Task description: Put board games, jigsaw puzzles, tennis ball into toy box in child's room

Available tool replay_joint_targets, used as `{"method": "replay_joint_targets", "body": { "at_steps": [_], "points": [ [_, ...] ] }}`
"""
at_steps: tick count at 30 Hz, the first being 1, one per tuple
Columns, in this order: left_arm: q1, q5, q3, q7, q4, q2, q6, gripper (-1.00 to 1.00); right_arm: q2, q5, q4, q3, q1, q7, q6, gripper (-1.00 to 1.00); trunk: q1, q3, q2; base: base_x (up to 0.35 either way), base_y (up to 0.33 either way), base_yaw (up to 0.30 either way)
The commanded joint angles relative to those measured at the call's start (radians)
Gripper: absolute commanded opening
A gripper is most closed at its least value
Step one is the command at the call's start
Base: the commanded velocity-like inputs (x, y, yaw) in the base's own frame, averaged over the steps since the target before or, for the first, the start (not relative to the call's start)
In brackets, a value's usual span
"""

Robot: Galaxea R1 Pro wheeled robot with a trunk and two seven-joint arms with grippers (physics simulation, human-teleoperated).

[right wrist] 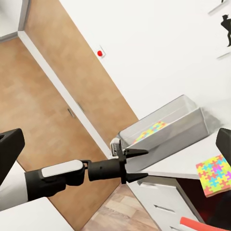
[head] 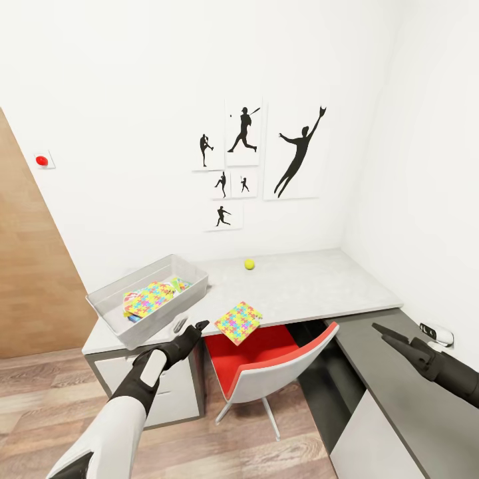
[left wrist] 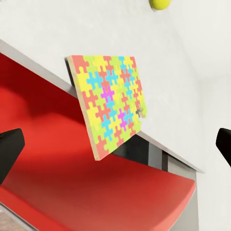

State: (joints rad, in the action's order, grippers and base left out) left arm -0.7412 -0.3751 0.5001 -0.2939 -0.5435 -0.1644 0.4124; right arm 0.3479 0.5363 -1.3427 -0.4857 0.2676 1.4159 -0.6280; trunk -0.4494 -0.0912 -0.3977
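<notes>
The toy box stands on the left end of the table, with one jigsaw puzzle lying in it on top of other flat boxes. A second jigsaw puzzle lies tilted over the table's front edge, above the red chair; it faces me in the left wrist view. The tennis ball rests near the wall. My left gripper is open and empty, just left of that puzzle. My right gripper hangs open over the lower dark counter. The bed is out of view.
A red and white chair is tucked under the table in front of the overhanging puzzle. A dark-grey lower cabinet runs along the right wall with a small white object on it. A wooden door is at left.
</notes>
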Motion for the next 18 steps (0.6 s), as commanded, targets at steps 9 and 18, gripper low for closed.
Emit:
{"method": "replay_joint_targets", "body": {
  "at_steps": [9, 18],
  "points": [
    [-0.001, -0.005, 0.009, -0.006, -0.001, 0.004, 0.014, 1.0, 0.0, 0.006, -0.001, -0.006, 0.001, 0.007, -0.011, 1.0, -0.001, -0.002, -0.002, 0.0, 0.0, 0.0],
    [-0.001, -0.006, 0.008, -0.009, -0.001, 0.011, 0.017, 1.0, 0.001, 0.011, -0.001, -0.009, 0.001, 0.008, -0.013, 1.0, -0.001, -0.002, -0.002, 0.0, 0.0, 0.0]
  ]
}}
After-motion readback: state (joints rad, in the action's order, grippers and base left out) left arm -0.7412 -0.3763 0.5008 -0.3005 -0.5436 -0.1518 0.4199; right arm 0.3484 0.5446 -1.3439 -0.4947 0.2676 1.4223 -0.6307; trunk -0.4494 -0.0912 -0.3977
